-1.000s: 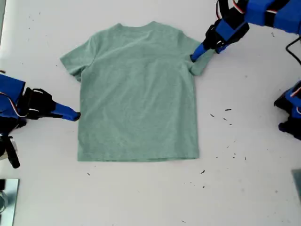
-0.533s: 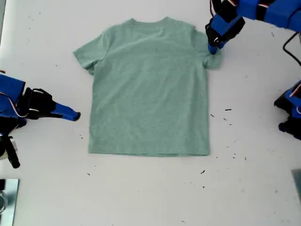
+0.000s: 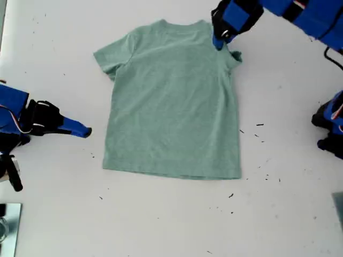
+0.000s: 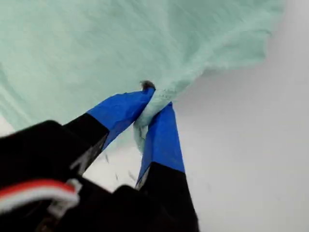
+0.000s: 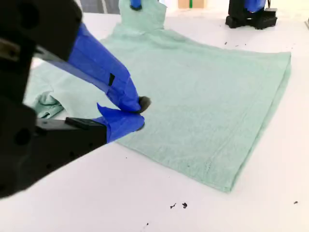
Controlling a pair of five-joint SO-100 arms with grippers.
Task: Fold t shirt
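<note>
Starting at the exterior view's left, my second gripper (image 3: 86, 131) rests low over the white table (image 3: 161, 225) near its left edge, clear of the cloth, its blue jaws drawn together with nothing between them; its own wrist view shows the tips (image 5: 137, 113) meeting just short of the fabric's edge. Next comes the t shirt (image 3: 171, 101), spread flat and face up across the middle of the table toward the far edge, collar away from you, hem nearest the near edge and lying slightly askew. You can judge it light, thin and limp: it sags and gathers wherever it is pinched, it will drag across the smooth top rather than hold shape, and it will not bear pushing. At the exterior view's right, toward the far right corner of the table, my first gripper (image 3: 218, 42) is clamped on the shirt at the sleeve and shoulder seam, and its wrist view shows a small bunch of cloth (image 4: 154, 104) squeezed between the blue tips. You would do well to take seams, hem corners or sleeve edges, where doubled fabric gives firmer purchase, and to lift gently so the body trails without wrinkling.
</note>
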